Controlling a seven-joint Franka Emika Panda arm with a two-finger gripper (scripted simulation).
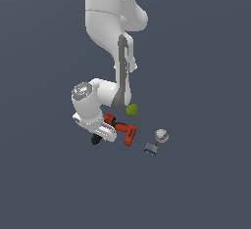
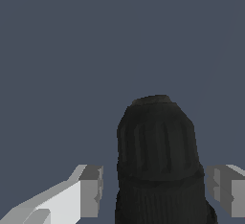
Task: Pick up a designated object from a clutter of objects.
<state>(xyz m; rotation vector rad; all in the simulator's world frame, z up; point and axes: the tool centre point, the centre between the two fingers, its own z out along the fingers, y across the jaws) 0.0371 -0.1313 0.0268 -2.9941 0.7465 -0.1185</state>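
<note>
The fingers (image 2: pixel 155 189) stand spread wide, one on each side of the drill's (image 1: pixel 121 129) black chuck (image 2: pixel 157 156), with a gap at both sides and no contact visible. The drill lies on the worktop (image 1: pixel 196 189) under the wrist, beside a green ball (image 1: pixel 132 109). No writing is legible.

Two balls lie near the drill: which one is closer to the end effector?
The yellow-green ball, just above the red drill beside the arm. The white-purple ball lies farther toward the exterior view's right, away from the end effector.
</note>
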